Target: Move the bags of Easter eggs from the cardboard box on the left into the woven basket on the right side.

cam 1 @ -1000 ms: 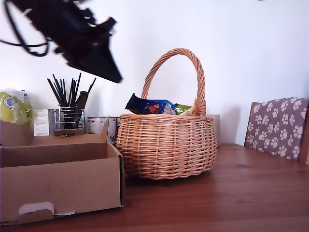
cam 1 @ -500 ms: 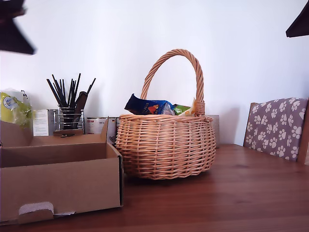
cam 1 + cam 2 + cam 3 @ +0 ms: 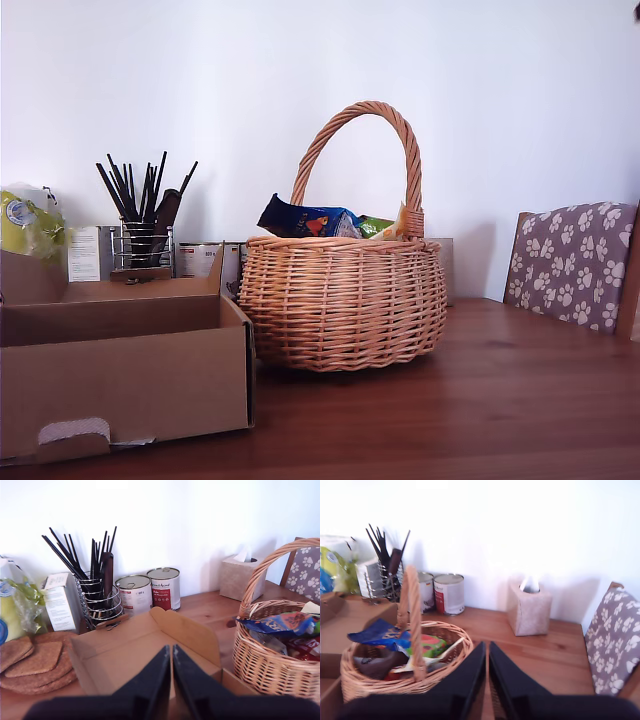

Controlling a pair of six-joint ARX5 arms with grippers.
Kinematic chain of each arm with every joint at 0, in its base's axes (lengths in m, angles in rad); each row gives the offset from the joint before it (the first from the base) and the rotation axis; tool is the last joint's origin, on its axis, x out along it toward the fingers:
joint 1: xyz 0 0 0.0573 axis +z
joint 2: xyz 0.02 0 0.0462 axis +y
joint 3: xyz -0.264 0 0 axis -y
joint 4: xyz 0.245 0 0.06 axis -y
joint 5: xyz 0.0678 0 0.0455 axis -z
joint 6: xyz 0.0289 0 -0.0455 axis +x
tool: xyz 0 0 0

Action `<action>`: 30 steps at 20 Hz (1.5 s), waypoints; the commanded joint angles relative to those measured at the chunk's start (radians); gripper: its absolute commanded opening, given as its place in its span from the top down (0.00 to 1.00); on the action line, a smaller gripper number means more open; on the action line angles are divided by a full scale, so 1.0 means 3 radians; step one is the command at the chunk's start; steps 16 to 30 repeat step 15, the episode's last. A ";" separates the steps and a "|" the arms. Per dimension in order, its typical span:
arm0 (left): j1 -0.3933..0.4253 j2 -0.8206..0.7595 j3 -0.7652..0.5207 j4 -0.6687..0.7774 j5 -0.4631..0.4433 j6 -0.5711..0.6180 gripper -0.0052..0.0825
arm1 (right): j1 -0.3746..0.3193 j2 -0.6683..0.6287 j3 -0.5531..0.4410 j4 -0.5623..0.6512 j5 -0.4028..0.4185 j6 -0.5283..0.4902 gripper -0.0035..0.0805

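Note:
The woven basket (image 3: 345, 300) stands mid-table and holds the bags of Easter eggs, with a dark blue bag (image 3: 300, 218) and a green one (image 3: 378, 226) poking over its rim. The cardboard box (image 3: 120, 380) sits at the exterior view's left, and its inside (image 3: 125, 645) looks bare. My first gripper (image 3: 171, 647) hovers shut and empty above the box, with the basket (image 3: 270, 665) and blue bag (image 3: 280, 622) beside it. My second gripper (image 3: 487, 644) hangs shut and empty over the table next to the basket (image 3: 455, 650), where the blue bag (image 3: 380, 632) lies. Neither gripper appears in the exterior view.
Behind the box stand a wire holder of black utensils (image 3: 140, 215), two tins (image 3: 150, 590), a yellow-green bag (image 3: 25, 225) and cork mats (image 3: 30, 662). A tissue box (image 3: 529, 607) sits by the wall. A paw-print chair (image 3: 575, 265) is at the exterior view's right.
A dark arm above the box in the exterior view's upper left rose and left that picture. The dark tip at its upper right edge has also gone. Basket and box have not moved.

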 commanded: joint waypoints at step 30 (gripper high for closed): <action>-0.0005 -0.0103 -0.0046 -0.0827 0.0028 -0.0017 0.97 | 0.0022 -0.0067 0.0001 -0.1063 -0.0070 0.0009 0.97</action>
